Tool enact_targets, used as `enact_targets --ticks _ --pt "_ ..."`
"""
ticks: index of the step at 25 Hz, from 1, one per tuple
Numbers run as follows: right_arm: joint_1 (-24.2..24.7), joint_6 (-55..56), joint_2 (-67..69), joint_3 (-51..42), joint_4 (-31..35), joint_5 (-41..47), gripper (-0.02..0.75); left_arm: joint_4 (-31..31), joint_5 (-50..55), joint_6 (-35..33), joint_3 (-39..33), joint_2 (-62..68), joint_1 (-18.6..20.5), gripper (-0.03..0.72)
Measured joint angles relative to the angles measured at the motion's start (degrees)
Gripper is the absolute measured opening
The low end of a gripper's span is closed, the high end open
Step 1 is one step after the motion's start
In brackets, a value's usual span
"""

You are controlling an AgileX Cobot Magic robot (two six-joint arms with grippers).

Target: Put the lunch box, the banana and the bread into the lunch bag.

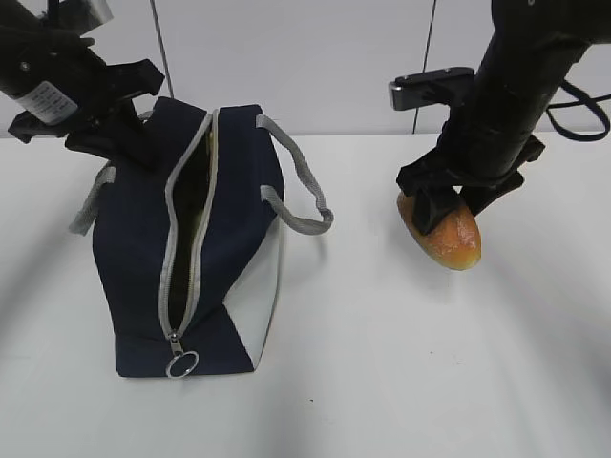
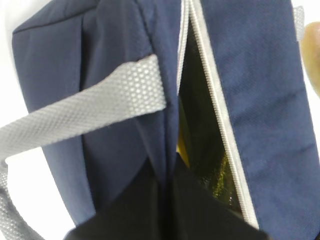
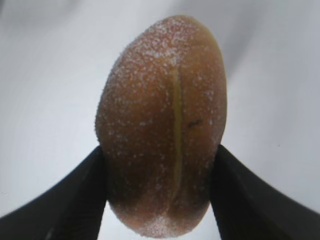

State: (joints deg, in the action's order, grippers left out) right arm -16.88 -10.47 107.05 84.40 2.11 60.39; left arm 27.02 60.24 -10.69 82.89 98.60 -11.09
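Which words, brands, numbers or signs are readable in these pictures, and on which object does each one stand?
No text can be read.
White label on the left arm: print too small and blurred.
Lunch bag, bread: no writing visible.

Lunch bag [image 1: 224,239] mouth a narrow slit, grey handle [image 1: 301,186] beside it

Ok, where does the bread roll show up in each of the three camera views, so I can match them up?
Exterior view: the bread is held above the table right of centre, in the right gripper.
Left wrist view: only a blurred tan sliver at the upper right edge, probably the bread.
Right wrist view: it fills the centre, between the two black fingers.
Shared landmark: the lunch bag, beside the bread in the exterior and left wrist views only.
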Motion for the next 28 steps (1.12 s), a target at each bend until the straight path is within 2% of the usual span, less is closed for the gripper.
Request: enact_targets --ticks 2,4,6,12,17,22,28 --pt "0.00 0.79 -1.87 0.22 0.57 0.22 0.437 0.00 0.00 0.00 0.00 0.00 0.00 -0.003" --pt "0.00 0.65 -3.70 1.29 4.36 0.35 0.437 0.00 0.00 0.00 0.00 0.00 0.00 -0.003" --pt "-0.68 -1.48 -5.01 2.63 10.85 0.35 0.437 0.00 0.00 0.00 0.00 0.00 0.00 -0.003" --pt "-3.68 -11.03 -5.59 4.02 39.41 -3.37 0.437 0.05 -0.05 0.00 0.00 0.00 0.00 -0.003" --pt "-5.25 -13.23 -3.13 4.02 53.44 -6.46 0.436 0.05 -0.09 0.00 0.00 0.00 0.00 -0.003" --pt "-5.30 -14.09 2.76 4.24 60.98 -7.36 0.436 0.05 -0.09 0.00 0.00 0.00 0.00 -0.003" --pt "-5.50 -14.32 6.60 4.99 63.21 -7.96 0.438 0.05 -0.18 0.00 0.00 0.00 0.00 -0.003"
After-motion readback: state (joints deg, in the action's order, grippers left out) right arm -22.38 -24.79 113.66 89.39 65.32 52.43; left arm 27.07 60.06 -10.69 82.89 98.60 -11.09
